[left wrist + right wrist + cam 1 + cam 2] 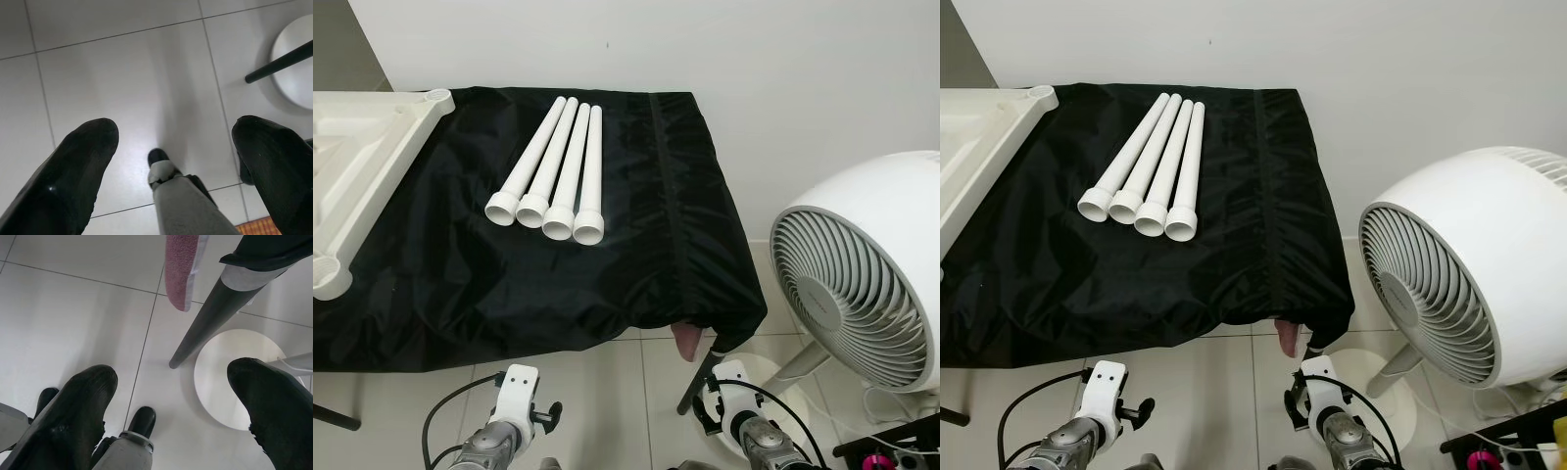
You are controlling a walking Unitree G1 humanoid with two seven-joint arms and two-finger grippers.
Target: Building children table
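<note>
- Assembly not started, judging by the layout: all parts lie loose on the desk (pixel 705 284), which has a black cloth (pixel 460 284) over it.
- Four legs (pixel 553 176), white tubes, lie side by side and touching near the middle of the cloth, flared ends toward the robot.
- Tabletop (pixel 357 157), cream plastic, lies at the left end of the desk. Ribbed underside appears to face up, one corner socket (pixel 438 96) points at the wall, another sits at the near left edge.
- No leg is in any socket; legs and tabletop are well apart.
- Left claw (pixel 171 161) hangs low over the floor tiles below the desk's front edge, fingers spread wide, holding nothing.
- Right claw (pixel 171 406) hangs near the desk's front right leg (pixel 210 318), fingers wide apart, also holding nothing.
- White fan (pixel 862 274) stands on the floor right of the desk, its round base (pixel 225 377) under the right claw.
- Left to do, as a judgement: raise an arm, pick a leg, seat it in a socket, repeat for all four, then flip the table upright.
</note>
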